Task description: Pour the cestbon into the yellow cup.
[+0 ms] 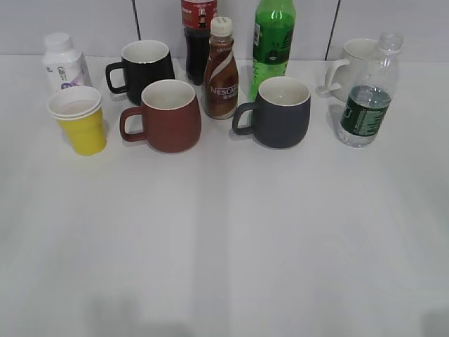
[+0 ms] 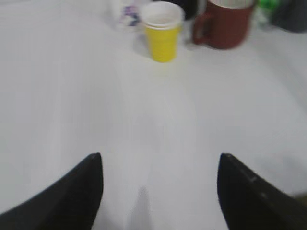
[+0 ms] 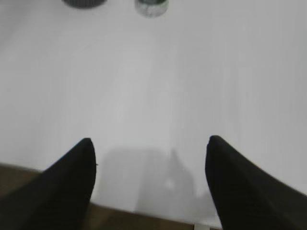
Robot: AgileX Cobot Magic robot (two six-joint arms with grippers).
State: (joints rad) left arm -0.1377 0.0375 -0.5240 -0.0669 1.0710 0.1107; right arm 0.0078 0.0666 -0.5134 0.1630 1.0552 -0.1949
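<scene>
Well above the table, the left pincer (image 2: 159,165) was spread wide over bare tabletop (image 1: 224,232), holding nothing; the right pincer (image 3: 149,151) was equally spread and empty. Ahead of the left one stood the yellow cup (image 2: 163,30), beside a brown mug (image 2: 225,23). The water bottle (image 1: 367,95) stood upright at the far right, well apart from the cup.

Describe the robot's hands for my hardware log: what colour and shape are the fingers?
Only the fingers show, in the wrist views. The left hand has two matte black fingers tapering to rounded tips. The right hand looks the same: plain black, wedge-shaped. No cables, markings or arm links are visible.
</scene>
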